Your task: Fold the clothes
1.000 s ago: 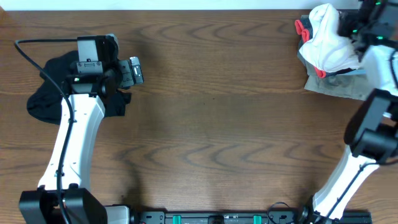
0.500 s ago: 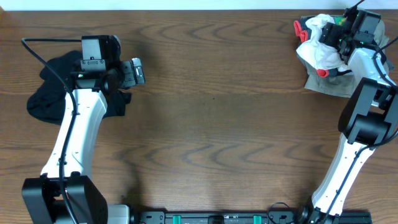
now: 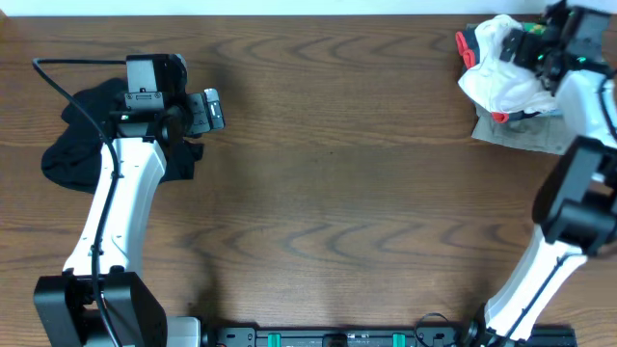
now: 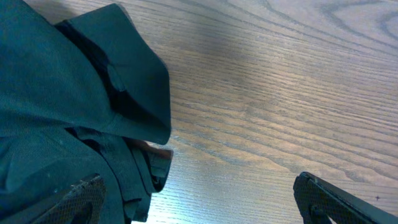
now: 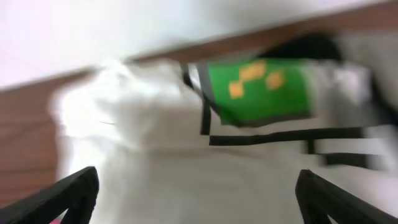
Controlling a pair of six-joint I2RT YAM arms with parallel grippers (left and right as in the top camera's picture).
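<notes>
A crumpled dark garment [image 3: 72,149] lies at the table's left. In the left wrist view its folds [image 4: 68,99] fill the left half. My left gripper [image 3: 207,111] hovers at the garment's right edge. It stands open [image 4: 199,208], one finger over the cloth and the other over bare wood. At the far right corner a white garment with red trim [image 3: 501,77] is heaped on a folded grey piece [image 3: 525,135]. My right gripper [image 3: 533,45] is open just above the white cloth [image 5: 155,162], nothing held. That view is blurred and shows a green printed patch [image 5: 258,90].
The brown wooden table [image 3: 337,193] stretches between the two arms. Its far edge [image 3: 318,13] runs close behind the white garment. The right arm's white link [image 3: 540,275] rises from the front right, and the left arm [image 3: 111,231] crosses the dark garment's near side.
The right gripper has gone from partly shut to wide open, letting go of the white garment, which has settled lower on the grey piece. The left arm has barely moved.
</notes>
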